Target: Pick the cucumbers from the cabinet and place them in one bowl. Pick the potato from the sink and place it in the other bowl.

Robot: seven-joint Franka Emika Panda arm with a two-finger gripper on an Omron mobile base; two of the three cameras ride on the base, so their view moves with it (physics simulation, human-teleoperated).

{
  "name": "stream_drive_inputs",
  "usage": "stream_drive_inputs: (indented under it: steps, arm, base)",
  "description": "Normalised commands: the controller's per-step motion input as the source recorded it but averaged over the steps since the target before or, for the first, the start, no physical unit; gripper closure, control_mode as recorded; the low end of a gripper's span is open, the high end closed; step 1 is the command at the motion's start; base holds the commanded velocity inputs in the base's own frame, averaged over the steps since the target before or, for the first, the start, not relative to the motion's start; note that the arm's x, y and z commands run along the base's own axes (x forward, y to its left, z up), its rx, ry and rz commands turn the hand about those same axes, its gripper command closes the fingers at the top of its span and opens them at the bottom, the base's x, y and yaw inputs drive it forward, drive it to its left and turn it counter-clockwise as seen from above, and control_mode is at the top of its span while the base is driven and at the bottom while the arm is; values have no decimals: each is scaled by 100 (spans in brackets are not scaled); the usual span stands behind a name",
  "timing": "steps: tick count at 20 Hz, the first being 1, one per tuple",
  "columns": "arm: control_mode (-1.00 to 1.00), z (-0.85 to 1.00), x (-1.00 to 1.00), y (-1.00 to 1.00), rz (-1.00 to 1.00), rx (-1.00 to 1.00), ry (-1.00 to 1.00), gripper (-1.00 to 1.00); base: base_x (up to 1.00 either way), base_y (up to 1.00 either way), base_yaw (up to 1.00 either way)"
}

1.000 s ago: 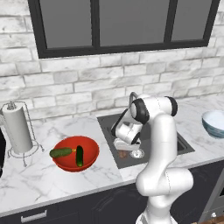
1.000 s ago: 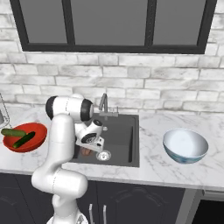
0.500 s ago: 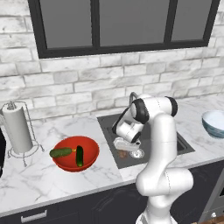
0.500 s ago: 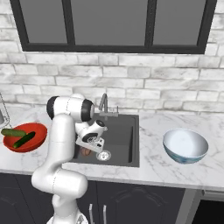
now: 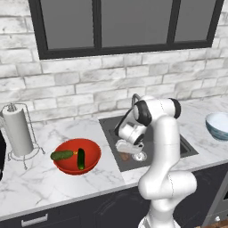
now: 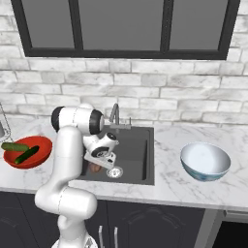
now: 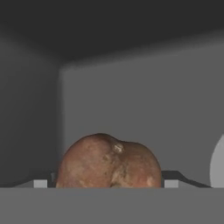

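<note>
Claw closing on the potato in the sink

The potato [image 7: 108, 161] lies on the sink [image 5: 111, 127] floor beside the drain [image 5: 139, 156], flanked by claw [image 5: 126, 152] fingers that seem to grip it, ready to lift. Both cucumbers [image 5: 71, 156] lie in the red bowl [image 5: 91, 150]; the blue bowl [image 6: 206, 162] waits across the desk [image 6: 169, 186].

1. A paper towel roll [image 5: 17, 130] stands upright in a wire holder [image 5: 30, 149] at the left end of the counter.
2. The marble counter [image 5: 58, 182] runs along a dark cabinet front below.
3. A white brick wall [image 5: 84, 84] rises behind it.
4. A dark-framed window [image 6: 121, 26] with grey panes sits above the bricks.
</note>
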Motion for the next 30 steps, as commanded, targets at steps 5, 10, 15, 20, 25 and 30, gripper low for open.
stream_drive_inputs:
  steps: [5, 10, 15, 20, 25, 30]
  arm:
    - [-100, 54, -42, -32, 0, 0, -6, 100]
    - [-100, 53, -54, -13, 1, 0, -6, 100]
    - [-100, 64, -52, 0, 2, 0, -3, 100]
    - [-100, 81, -41, 0, 0, 0, -3, 100]
    - [-100, 89, -15, -2, 0, 0, -7, 100]
    - [-100, 83, -44, -6, 0, 0, -3, 100]
  base:
    - [0, 0, 0]
    - [0, 0, 0]
    - [0, 0, 0]
    - [0, 0, 0]
    - [0, 0, 0]
    - [0, 0, 0]
